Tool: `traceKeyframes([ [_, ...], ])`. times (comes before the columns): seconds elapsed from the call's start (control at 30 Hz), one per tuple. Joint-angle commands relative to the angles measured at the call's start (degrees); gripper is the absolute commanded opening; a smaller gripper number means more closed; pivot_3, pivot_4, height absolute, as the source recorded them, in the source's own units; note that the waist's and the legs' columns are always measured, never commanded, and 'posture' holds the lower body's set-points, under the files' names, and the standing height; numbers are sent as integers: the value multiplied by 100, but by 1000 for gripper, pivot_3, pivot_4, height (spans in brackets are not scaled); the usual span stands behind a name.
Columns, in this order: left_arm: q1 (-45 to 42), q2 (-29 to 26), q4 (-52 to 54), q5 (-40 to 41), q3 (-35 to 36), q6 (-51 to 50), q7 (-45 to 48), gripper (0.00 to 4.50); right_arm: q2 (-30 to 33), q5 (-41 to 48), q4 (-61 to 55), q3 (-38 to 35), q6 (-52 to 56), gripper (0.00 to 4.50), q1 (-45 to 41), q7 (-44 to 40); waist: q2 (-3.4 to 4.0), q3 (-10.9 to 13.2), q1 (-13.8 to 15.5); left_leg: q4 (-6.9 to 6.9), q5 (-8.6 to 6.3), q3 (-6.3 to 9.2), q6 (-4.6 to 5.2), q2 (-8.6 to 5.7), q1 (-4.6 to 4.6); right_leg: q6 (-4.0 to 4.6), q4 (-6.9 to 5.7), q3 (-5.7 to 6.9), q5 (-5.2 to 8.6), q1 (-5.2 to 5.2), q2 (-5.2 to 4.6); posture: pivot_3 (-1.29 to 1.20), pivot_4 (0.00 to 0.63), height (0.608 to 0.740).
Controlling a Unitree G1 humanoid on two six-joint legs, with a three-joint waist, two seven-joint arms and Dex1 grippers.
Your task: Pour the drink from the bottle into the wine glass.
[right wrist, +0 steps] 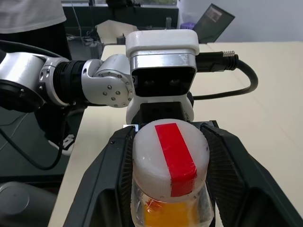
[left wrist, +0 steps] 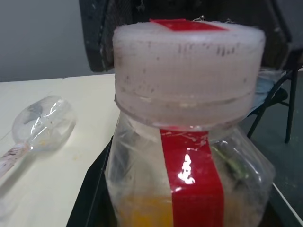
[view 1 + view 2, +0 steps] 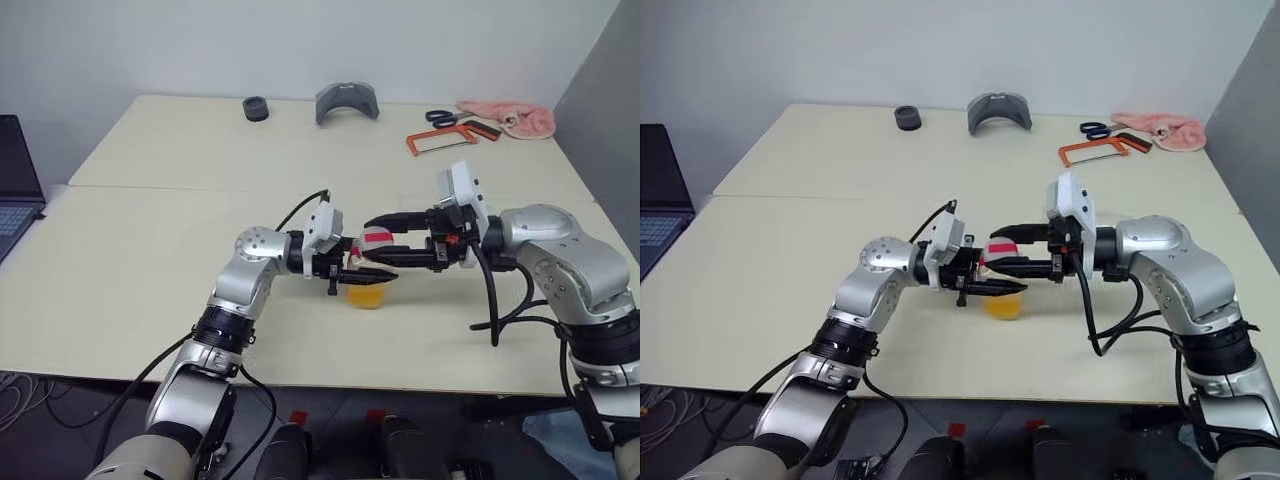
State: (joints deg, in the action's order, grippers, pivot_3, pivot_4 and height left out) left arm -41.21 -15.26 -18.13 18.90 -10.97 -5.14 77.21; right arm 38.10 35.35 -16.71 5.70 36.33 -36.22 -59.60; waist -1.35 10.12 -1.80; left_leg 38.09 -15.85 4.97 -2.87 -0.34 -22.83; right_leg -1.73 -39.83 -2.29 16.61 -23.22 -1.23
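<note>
The bottle [image 3: 367, 290] is small and clear, with a red label stripe [image 2: 191, 179], and is held upright above the table's front middle. Orange-yellow drink [image 1: 165, 215] fills its lower part. My left gripper [image 3: 368, 273] comes in from the left and is shut on the bottle's body. From the right, my right gripper [image 3: 365, 240] has its black fingers [image 1: 111, 165] hugging both sides of the white, red-striped cap [image 1: 170, 161]. The clear wine glass [image 2: 42, 125] appears in the left wrist view on the table beyond the bottle, seemingly lying on its side.
A laptop [image 3: 15, 190] sits at the table's left edge. Along the far edge are a black ring [image 3: 256, 108], a grey curved part [image 3: 347, 102], scissors [image 3: 440, 118], an orange hacksaw [image 3: 450, 138] and a pink cloth [image 3: 510, 117]. A person [image 1: 28, 14] stands off to my left.
</note>
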Motion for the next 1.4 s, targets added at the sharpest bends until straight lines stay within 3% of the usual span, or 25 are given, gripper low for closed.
traceKeyframes([
  [0.03, -43, 77, 192, 105, 275, 113, -394, 1712, -3, 74, -488, -562, 86, 3264, 431, 609, 0, 0, 5, 0, 0, 1, 0, 0, 0, 0, 0, 0, 0, 0, -1, 0, 150, 740],
  [0.17, -43, 281, 35, 59, 410, 354, -791, 1712, -393, 99, -1064, -1159, 63, 4500, 829, 1660, 0, 0, -2, 0, 0, 7, 0, 0, 1, 0, -5, -5, 0, -3, -3, 0, 150, 740],
  [0.27, -90, 475, -191, -24, 464, 547, -1078, 1712, -863, 235, -1885, -1379, 290, 4500, 1352, 2608, 0, 0, 11, -1, 0, 13, -1, 1, 0, 0, -5, -1, 0, -2, -3, 0, 150, 740],
  [0.53, -339, 645, -862, -309, 416, 1039, -1289, 1711, -1803, -1238, -2759, -41, 113, 4500, 1881, 4387, 1, -1, -17, -1, 1, 10, -2, -9, 8, -2, -9, -7, 1, -3, 8, 0, 150, 740],
  [0.83, -509, 739, -1275, -477, 377, 1395, -1277, 1710, -2274, -2298, -2329, 511, -329, 4500, 1881, 4962, 1, -1, -14, -1, 2, 9, -3, -10, 7, -1, -7, -8, 0, -3, 6, 0, 150, 740],
  [1.1, -537, 719, -1381, -520, 386, 1511, -1253, 1710, -2677, -2583, -2134, 596, -449, 4500, 1926, 5087, 1, -1, -15, -2, 1, 4, -3, -10, 7, -1, -7, -8, 0, -3, 7, 0, 150, 740],
  [1.23, -530, 699, -1370, -522, 396, 1509, -1254, 1710, -2779, -2654, -2080, 603, -509, 3620, 1982, 5081, 1, -1, -15, -2, 1, 4, -2, -10, 7, -1, -7, -8, 0, -3, 7, 0, 150, 740],
  [1.33, -520, 692, -1350, -509, 402, 1488, -1250, 1710, -2781, -2680, -2043, 608, -537, 2424, 1986, 5011, 1, -1, -15, -2, 1, 4, -2, -10, 7, -1, -7, -8, 0, -3, 7, 0, 150, 740],
  [1.4, -514, 691, -1334, -495, 402, 1460, -1239, 1710, -2745, -2687, -2009, 615, -575, 1862, 1982, 4933, 1, -1, -15, -1, 1, 4, -2, -10, 7, -1, -7, -8, 0, -3, 7, 0, 150, 740],
])
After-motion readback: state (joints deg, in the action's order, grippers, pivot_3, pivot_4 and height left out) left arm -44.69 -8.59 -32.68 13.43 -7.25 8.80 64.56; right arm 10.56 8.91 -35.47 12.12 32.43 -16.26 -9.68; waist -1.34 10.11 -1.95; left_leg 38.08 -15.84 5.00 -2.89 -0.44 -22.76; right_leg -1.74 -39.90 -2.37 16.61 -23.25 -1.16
